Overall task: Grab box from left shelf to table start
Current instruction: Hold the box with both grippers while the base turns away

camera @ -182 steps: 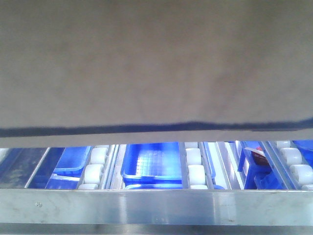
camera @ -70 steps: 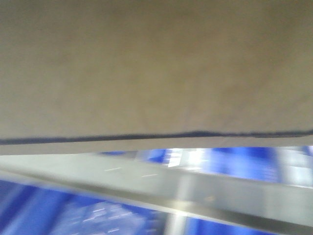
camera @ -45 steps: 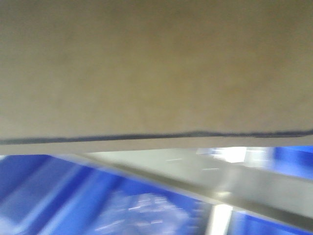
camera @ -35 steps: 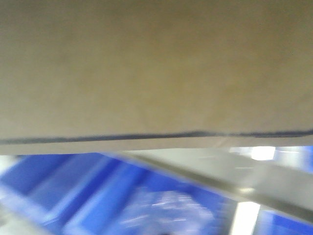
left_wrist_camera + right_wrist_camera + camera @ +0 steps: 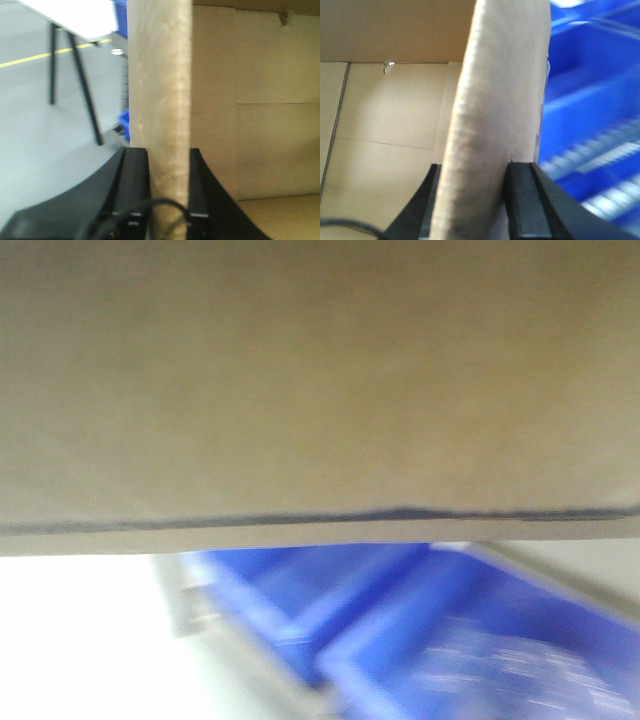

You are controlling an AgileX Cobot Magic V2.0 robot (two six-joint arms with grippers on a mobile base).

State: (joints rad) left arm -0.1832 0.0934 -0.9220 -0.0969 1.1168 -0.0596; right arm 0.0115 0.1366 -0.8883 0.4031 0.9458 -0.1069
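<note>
Box [image 5: 320,380] held up between both arms. Left gripper [image 5: 167,165] pinches one side wall, one finger inside, one outside. Right gripper [image 5: 475,180] clamps the opposite wall likewise. Blue bins [image 5: 400,630], blurred, just outside right gripper. White counter [image 5: 75,15] well beyond left gripper.

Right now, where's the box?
The box fills the upper front view above the blue bins, its walls pinched by the left gripper and right gripper in the wrist views.

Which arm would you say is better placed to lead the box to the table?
Left, probably: left gripper and right gripper both clamp the box, but the table shows only beside the left.
</note>
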